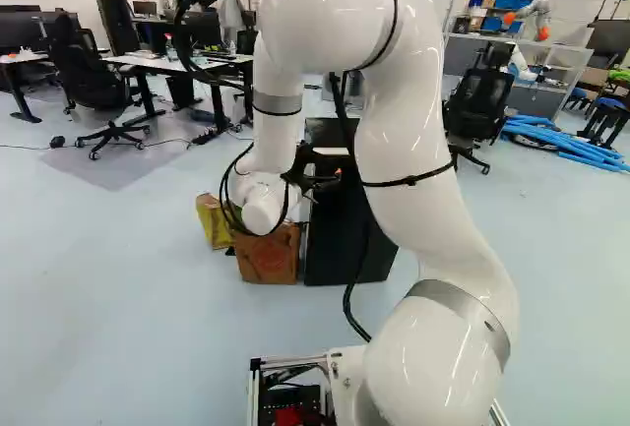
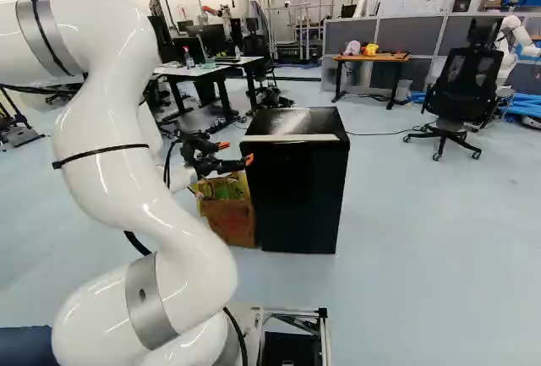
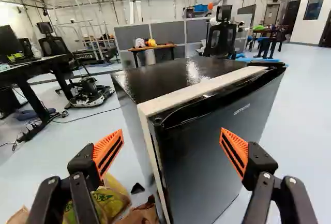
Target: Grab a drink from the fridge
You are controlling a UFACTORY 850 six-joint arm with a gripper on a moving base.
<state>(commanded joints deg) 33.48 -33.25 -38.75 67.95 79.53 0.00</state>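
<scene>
In the right base view my gripper (image 2: pixel 236 153) is at the near left top corner of the black fridge (image 2: pixel 300 193). The wrist view shows the gripper (image 3: pixel 171 149) open, its orange pads wide apart with nothing gripped. Ahead of it stands the fridge (image 3: pixel 207 157), a vertical edge of its dark door between the two fingers as seen from the wrist. A pale strip runs behind the door, which looks closed. The fridge's inside is hidden and no drink shows.
Beside the fridge on the floor are a brown paper bag (image 1: pixel 268 257) and a yellow-green bag (image 3: pixel 111 200). Desks, an office chair (image 2: pixel 461 87) and grey partitions (image 2: pixel 418 35) stand farther off. Another robot (image 2: pixel 511 40) is at the far right.
</scene>
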